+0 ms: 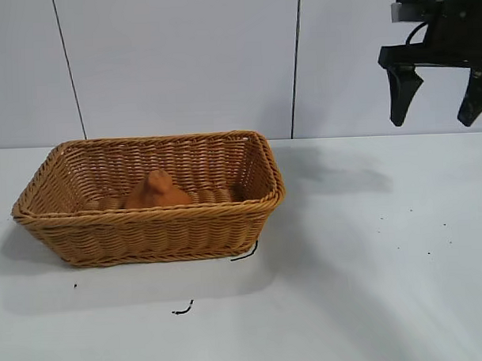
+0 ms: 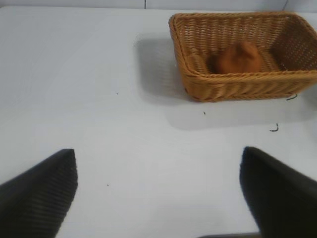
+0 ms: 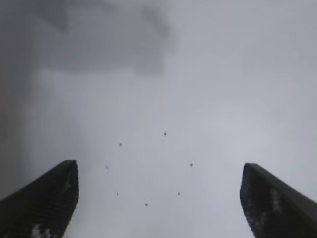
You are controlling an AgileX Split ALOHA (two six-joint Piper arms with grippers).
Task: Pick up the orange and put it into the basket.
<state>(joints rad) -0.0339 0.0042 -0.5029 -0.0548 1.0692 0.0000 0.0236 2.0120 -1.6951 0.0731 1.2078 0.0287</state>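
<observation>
The orange (image 1: 156,191) sits on the floor of the basket (image 1: 250,220), a little toward the basket's left end, leaning neither on the front wall nor the back one as far as I can see. The basket stands on the left half of the desk (image 1: 371,287), well back from the front edge. So by the look of things the job is as good as done.

The right gripper (image 1: 438,106) hangs high over the right side of the desk, near the back edge, pointing straight down with its fingers spread wide and nothing between them. Its own camera shows only bare desk and a few dark specks underneath. The left gripper (image 2: 158,198) is off at the left, aimed low across the desk toward the basket, its fingers also wide apart and empty.

There is little left to go wrong. The main risk I see is an arm swinging back low across the basket: a spread finger could catch the braided rim and drag or tip the basket, and the fruit could roll. The knobbed fruit looks settled on its rounded base, but a knock to the wicker might turn it over.
</observation>
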